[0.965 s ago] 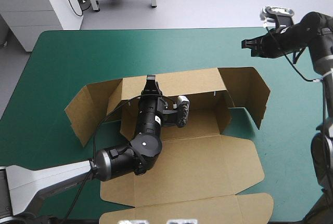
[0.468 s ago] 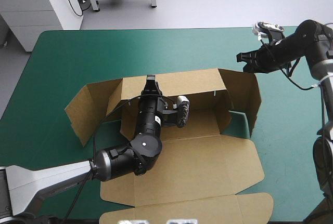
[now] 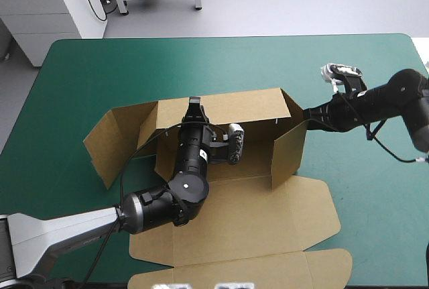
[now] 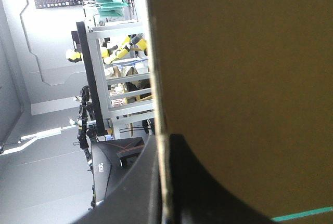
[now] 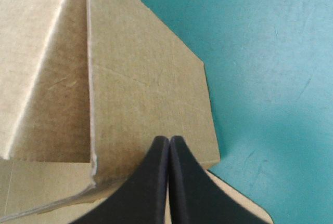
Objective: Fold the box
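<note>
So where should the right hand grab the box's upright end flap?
Pinch the end flap along its free top edge, from above on the table's right side. It stands upright, a thin sheet with that edge bare, and the shut right hand sits at its outer face.

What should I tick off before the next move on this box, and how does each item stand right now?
1. Left gripper grip on the box: ok, shut on the back wall, which stands upright.
2. Right gripper contact: ok, shut, with its tip against the outside of the right side flap.
3. Right side flap swung in: ok, roughly square to the back wall.
4. Left side flap swung in: not ok, it angles outward.
5. Lid out of the way: ok, flat toward the near edge.
6. Right flap seated at its base: cannot tell.
</note>
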